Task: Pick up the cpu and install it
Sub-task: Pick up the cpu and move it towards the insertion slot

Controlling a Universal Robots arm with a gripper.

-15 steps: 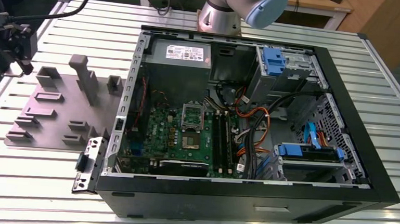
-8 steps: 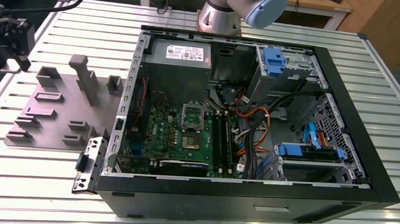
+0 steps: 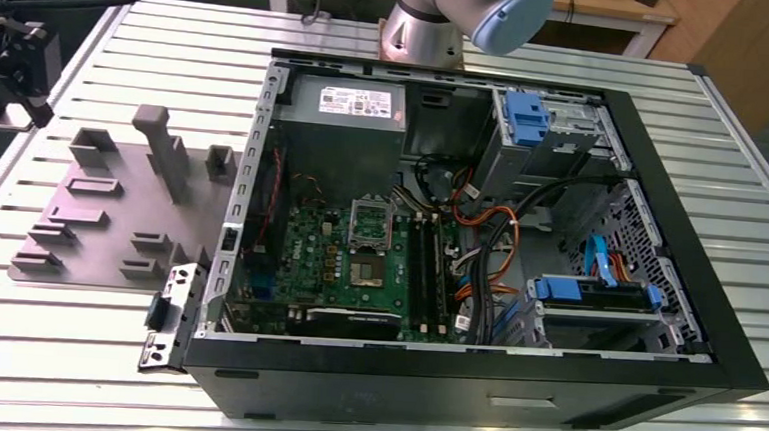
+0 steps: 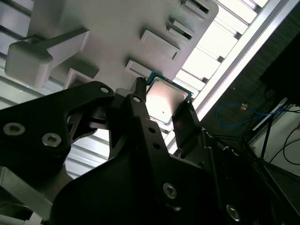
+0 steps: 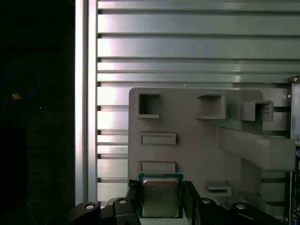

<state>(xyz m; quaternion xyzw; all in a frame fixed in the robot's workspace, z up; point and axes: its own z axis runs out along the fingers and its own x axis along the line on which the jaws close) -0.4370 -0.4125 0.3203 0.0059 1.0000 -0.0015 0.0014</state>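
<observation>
Pincer: The black pincer point(image 5: 160, 199) is clamped on the cpu point(image 5: 160, 194). One finger point(image 4: 185, 124) presses each of two opposite sides.
Arm: The arm's silver base point(image 3: 420, 32) stands at the counter's far edge, behind the computer case. A blue-grey joint point(image 3: 511, 13) sits above it.
Cpu: It is up off the grey tray, between the fingers. It lies flat, with its shiny metal top toward both wrist cameras. A thin green rim shows around the metal. It is almost square, and in the first wrist view its sides run along the tray's sides.
Tray: The grey tray point(image 3: 103, 228) lies flat on the slatted counter point(image 3: 81, 377), between the case and the counter's edge on the exterior view's left. It has slots and a few upright posts.
Case: The black computer case point(image 3: 481, 387) lies open on the counter. Inside are the green motherboard point(image 3: 315, 261), a silver socket frame point(image 3: 371, 218), a grey box point(image 3: 344, 108), blue holders point(image 3: 594, 291) and cables point(image 3: 491, 232).
</observation>
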